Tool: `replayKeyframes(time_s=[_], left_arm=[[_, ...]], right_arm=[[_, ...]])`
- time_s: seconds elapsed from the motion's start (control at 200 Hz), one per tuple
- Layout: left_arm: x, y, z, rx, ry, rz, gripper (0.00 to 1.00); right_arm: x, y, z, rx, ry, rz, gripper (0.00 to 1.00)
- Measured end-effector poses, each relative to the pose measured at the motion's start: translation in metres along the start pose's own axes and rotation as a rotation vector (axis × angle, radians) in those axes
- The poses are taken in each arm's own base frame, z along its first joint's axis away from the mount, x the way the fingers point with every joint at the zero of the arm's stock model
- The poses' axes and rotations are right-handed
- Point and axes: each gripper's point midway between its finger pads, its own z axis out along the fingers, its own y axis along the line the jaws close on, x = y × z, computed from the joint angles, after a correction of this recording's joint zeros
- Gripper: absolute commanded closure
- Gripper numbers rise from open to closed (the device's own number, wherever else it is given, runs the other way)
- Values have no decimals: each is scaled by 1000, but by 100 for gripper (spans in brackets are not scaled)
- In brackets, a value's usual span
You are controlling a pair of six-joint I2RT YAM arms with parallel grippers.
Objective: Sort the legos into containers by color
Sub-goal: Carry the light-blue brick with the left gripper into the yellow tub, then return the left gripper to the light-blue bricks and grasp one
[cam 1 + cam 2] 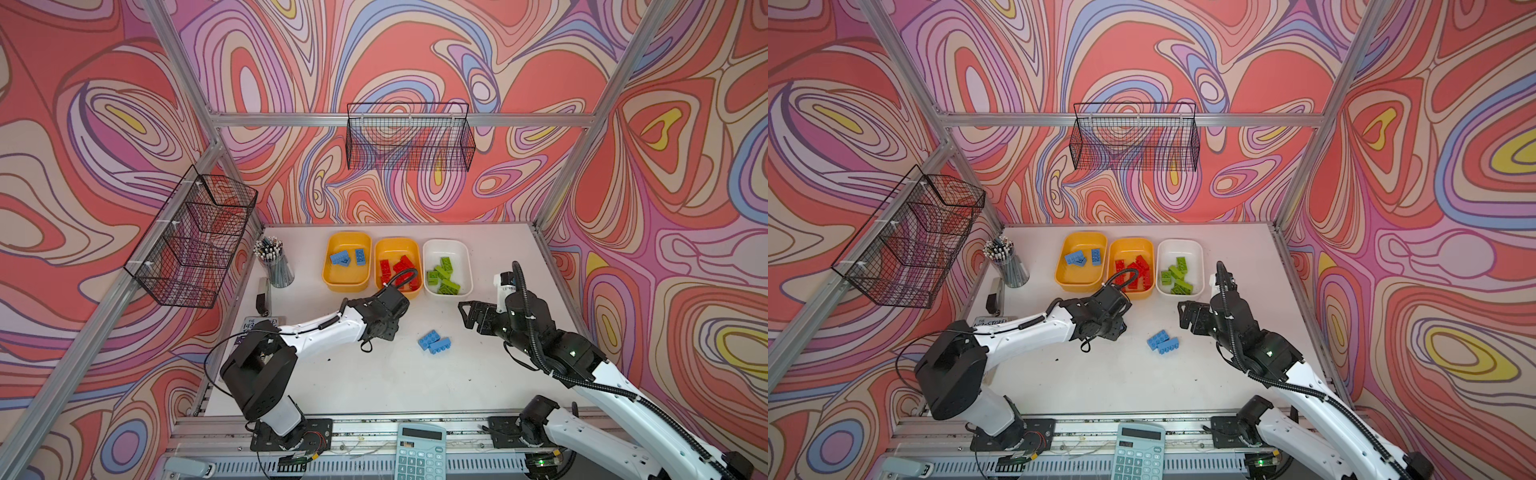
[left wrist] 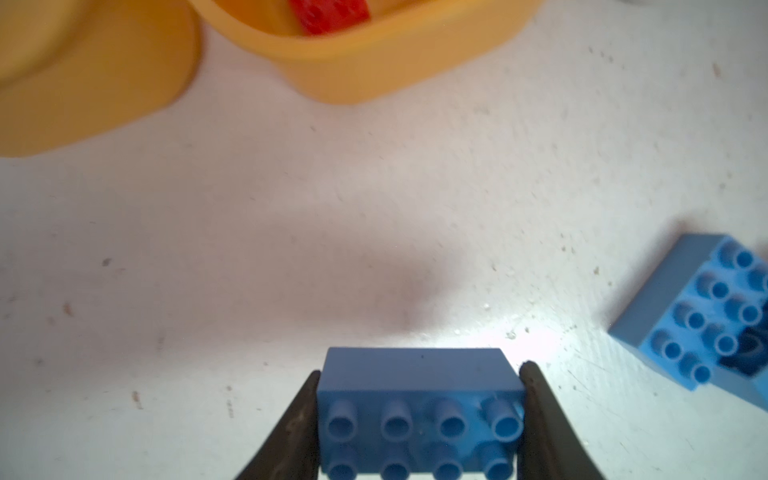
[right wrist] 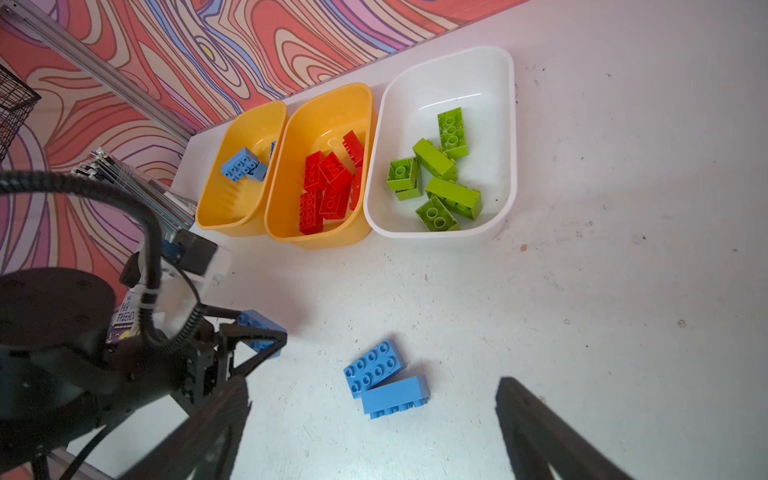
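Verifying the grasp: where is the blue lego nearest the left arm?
In the left wrist view the blue lego sits clamped in the left gripper, in front of the yellow-orange tray holding red legos, left of two loose blue legos.

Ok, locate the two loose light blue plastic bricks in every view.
Both top views: loose light blue plastic bricks on white table, near centre.
Left wrist: bricks partly cropped, beside the gripped light blue brick.
Right wrist: bricks nearer than the landmark.
Shared landmark: yellow-orange plastic tray holding red bricks.
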Motion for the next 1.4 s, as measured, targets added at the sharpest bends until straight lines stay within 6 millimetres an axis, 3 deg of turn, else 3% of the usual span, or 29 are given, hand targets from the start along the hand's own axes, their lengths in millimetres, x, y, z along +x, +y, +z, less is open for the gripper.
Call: replayKeyframes(time_s=[0.18,0.381,0.511,0.661,0.726,0.801,0.941,1.122,1.287,1.402], left_arm=[[-58,63,-22,-35,-91,-175,49],[-119,128,-40,-74,-197,-339,49],[-137,151,-18,-74,-173,-394,49],[-135,168,27,-78,-83,-428,49],[-133,172,43,-80,-51,-431,46],[-135,174,55,-85,-29,-426,33],[-147,173,61,-81,-33,-415,20],[-148,168,59,-57,-31,-417,18],[-132,152,46,-48,-22,-391,18],[-119,115,19,-22,-49,-304,19]], right_arm=[[2,2,7,0,14,0,2],[19,5,35,-6,84,3,2],[27,5,53,15,129,-9,2],[20,14,69,22,143,-31,2],[14,19,73,17,137,-40,2],[8,24,78,15,130,-47,2],[2,29,87,23,131,-71,2],[4,28,97,44,148,-90,2],[3,25,97,62,144,-100,2],[1,20,93,82,134,-102,2]])
